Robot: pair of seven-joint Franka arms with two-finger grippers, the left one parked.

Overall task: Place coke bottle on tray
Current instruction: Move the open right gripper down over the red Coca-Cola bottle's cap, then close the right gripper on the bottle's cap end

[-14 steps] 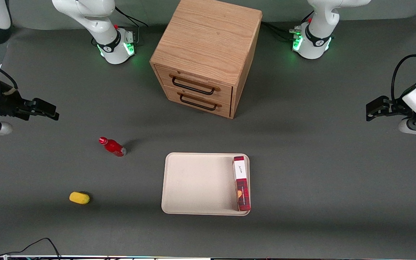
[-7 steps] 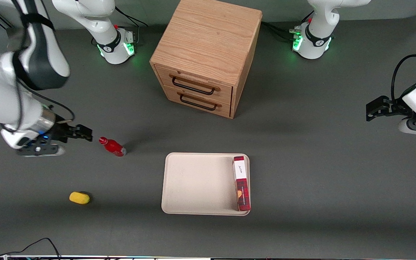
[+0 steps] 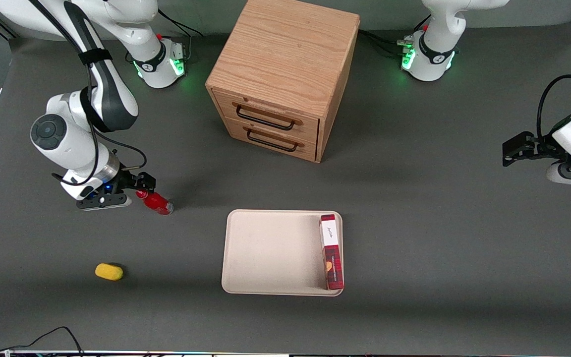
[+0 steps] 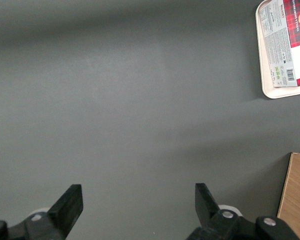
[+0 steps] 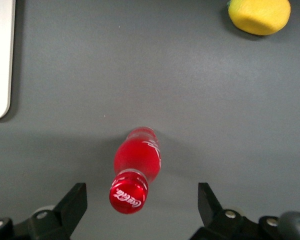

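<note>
The coke bottle [image 3: 155, 201] is small and glossy red with a red cap. It stands on the grey table toward the working arm's end, apart from the tray. The right wrist view shows the coke bottle [image 5: 136, 164] from above, its cap between the two fingers without touching either. My gripper [image 3: 142, 184] is open right above the cap; in the wrist view the gripper [image 5: 141, 204] has its jaws spread wide. The tray [image 3: 270, 253] is large, flat and beige, and lies nearer to the front camera than the cabinet. Its corner shows in the wrist view [image 5: 0, 60].
A tall red box [image 3: 331, 251] lies on the tray along its edge toward the parked arm's end. A wooden two-drawer cabinet [image 3: 283, 74] stands at the middle of the table. A small yellow oval object [image 3: 109, 271] lies nearer to the front camera than the bottle.
My arm has come down at the working arm's end of the table, and the gripper has come from high up to right above the bottle's cap. The bottle has not moved.
</note>
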